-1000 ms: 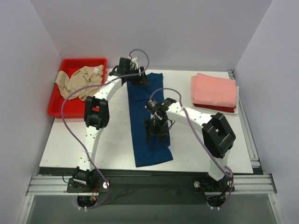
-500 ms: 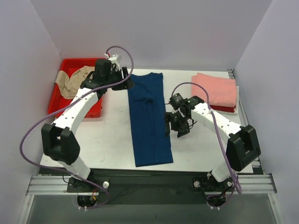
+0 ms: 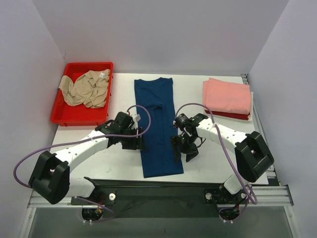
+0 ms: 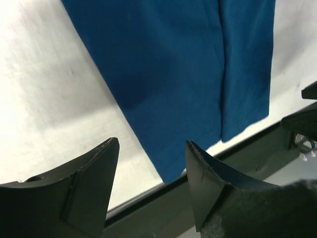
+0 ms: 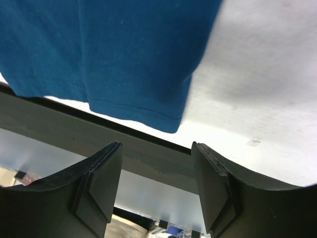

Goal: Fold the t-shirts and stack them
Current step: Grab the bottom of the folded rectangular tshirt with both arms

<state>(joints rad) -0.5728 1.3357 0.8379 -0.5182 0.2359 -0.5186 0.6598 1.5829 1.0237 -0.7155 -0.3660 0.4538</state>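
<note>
A navy t-shirt (image 3: 157,124) lies flat as a long narrow strip down the middle of the table; no print shows. My left gripper (image 3: 135,143) hovers open and empty at the strip's left edge, near its near end. My right gripper (image 3: 182,151) hovers open and empty at the right edge, opposite. In the left wrist view the navy t-shirt (image 4: 188,64) fills the top, its near corner just ahead of the left gripper (image 4: 152,144). The right wrist view has the shirt's (image 5: 114,49) hem corner ahead of the right gripper (image 5: 156,146).
A crumpled beige t-shirt (image 3: 88,88) lies in a red bin (image 3: 62,117) at the back left. At the back right a folded salmon-pink t-shirt (image 3: 227,95) rests on a red one (image 3: 234,115). The table's near edge (image 3: 198,177) runs just below the navy shirt's hem.
The left gripper swung from the shirt's far end, out to the left, then down to its near left edge. The right gripper left the shirt's middle and moved to its near right edge.
</note>
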